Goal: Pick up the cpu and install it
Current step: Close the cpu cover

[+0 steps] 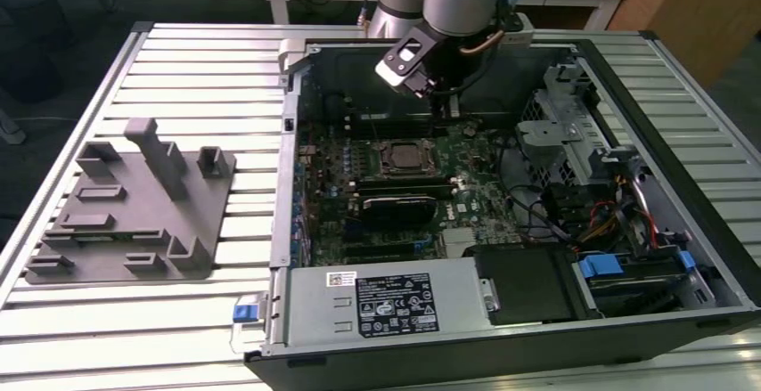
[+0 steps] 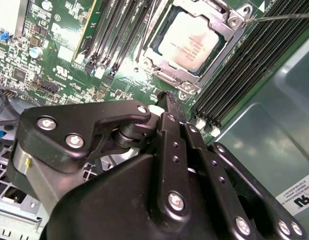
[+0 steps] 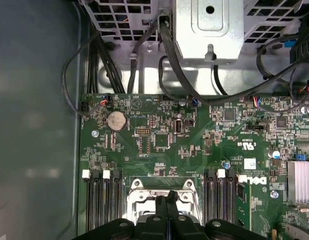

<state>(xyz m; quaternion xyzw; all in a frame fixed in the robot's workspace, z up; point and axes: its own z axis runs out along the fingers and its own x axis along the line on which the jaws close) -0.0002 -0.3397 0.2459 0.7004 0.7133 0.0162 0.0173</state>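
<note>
The cpu [image 2: 188, 42], a silvery-grey square chip, lies flat inside the metal-framed socket [image 2: 229, 30] on the green motherboard [image 2: 59, 60]. In the exterior view the cpu [image 1: 402, 152] sits mid-board inside the open computer case [image 1: 666, 133]. My gripper [image 1: 448, 106] hangs above the board, just behind the socket. Its black fingers are pressed together with nothing between them in both wrist views, gripper [image 2: 168, 98] and gripper [image 3: 167, 196]. The fingers cover part of the socket frame [image 3: 139, 186].
Memory slots [image 2: 254, 65] flank the socket. A grey plastic fixture block [image 1: 131, 204] stands on the slatted table [image 1: 202, 61] at the exterior view's left. A drive cage [image 3: 209, 30], cables [image 3: 119, 60] and a power supply [image 1: 380, 302] crowd the case.
</note>
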